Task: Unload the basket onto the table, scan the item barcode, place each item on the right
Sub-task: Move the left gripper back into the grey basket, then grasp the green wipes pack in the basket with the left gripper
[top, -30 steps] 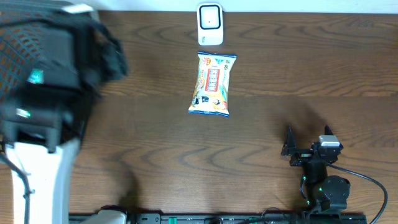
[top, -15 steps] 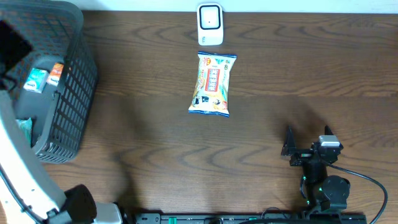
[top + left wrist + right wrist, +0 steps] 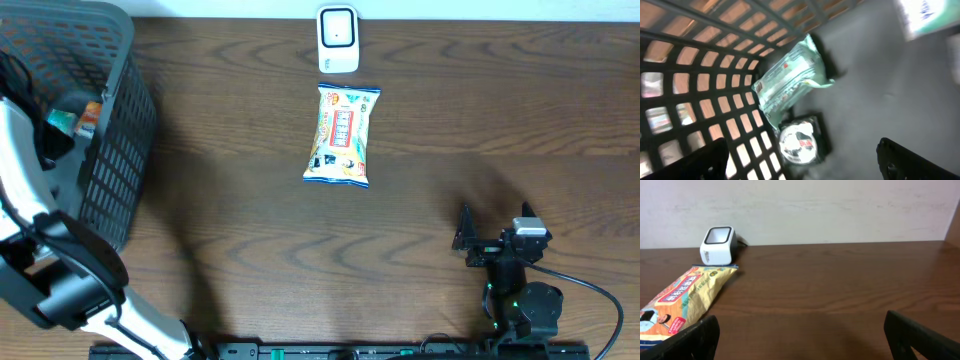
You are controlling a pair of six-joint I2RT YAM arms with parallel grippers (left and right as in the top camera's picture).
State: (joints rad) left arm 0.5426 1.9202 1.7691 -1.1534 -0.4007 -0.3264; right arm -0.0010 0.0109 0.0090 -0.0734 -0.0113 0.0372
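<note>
**Dark brown wood-grain table [image 3: 450, 120] under a pale wall [image 3: 840, 205]: the yellow-and-orange foil snack packet [image 3: 342, 135] is lying ahead and to the left of the right gripper [image 3: 805, 332].**

The packet's long axis is pointing away from that gripper toward the white box scanner [image 3: 338, 40] just beyond its far end. The right gripper is sitting with fingers apart and empty, nearer than the left, so the reach is probably its job. The left gripper [image 3: 807, 157] is hanging inside the dark grey plastic mesh basket [image 3: 120, 150], jaws wide with nothing between, over a pale green pouch [image 3: 790, 80].
</note>
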